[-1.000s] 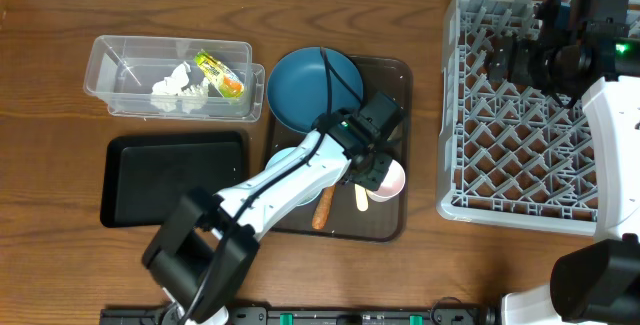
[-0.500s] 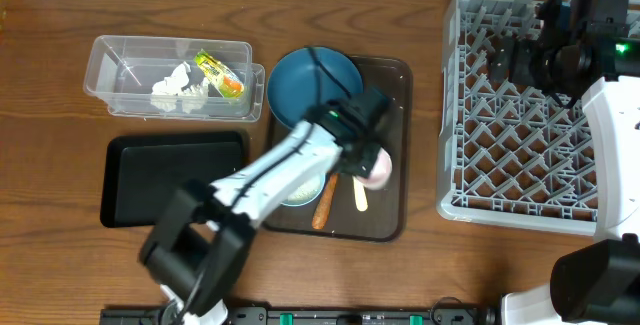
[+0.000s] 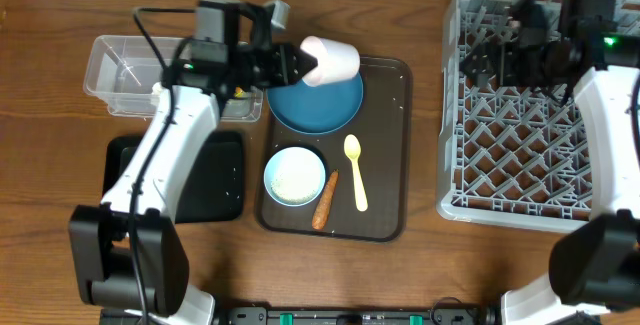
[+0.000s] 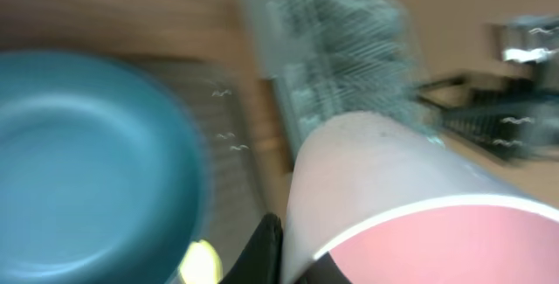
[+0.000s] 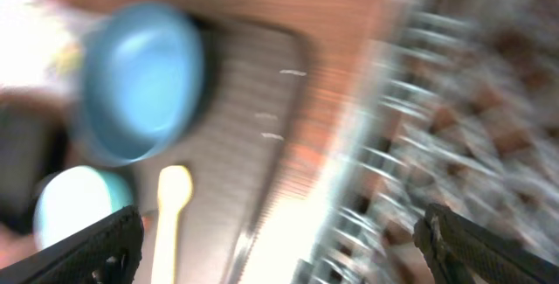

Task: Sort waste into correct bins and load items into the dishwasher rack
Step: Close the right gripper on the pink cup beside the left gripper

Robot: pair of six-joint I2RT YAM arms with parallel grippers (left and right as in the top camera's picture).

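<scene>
My left gripper [image 3: 303,63] is shut on the pink cup [image 3: 332,59] and holds it on its side in the air over the back edge of the dark-blue plate [image 3: 315,103]. In the left wrist view the pink cup [image 4: 410,205] fills the lower right, with a black finger [image 4: 266,249] against its wall and the plate [image 4: 87,162] on the left. A bowl of white rice [image 3: 295,177], an orange carrot [image 3: 325,202] and the pale yellow spoon [image 3: 354,171] lie on the brown tray [image 3: 390,145]. My right gripper [image 3: 478,62] hangs open over the grey rack [image 3: 520,155], empty.
The clear tub [image 3: 120,70] stands at the back left, partly covered by my left arm. The black tray [image 3: 140,180] lies in front of it. The right wrist view is blurred; it shows the plate [image 5: 144,79], spoon [image 5: 170,214] and rack [image 5: 463,100].
My left gripper closed on the pink cup at the tray's right front, then lifted it back and left over the plate. The right gripper shifted slightly left over the rack.
</scene>
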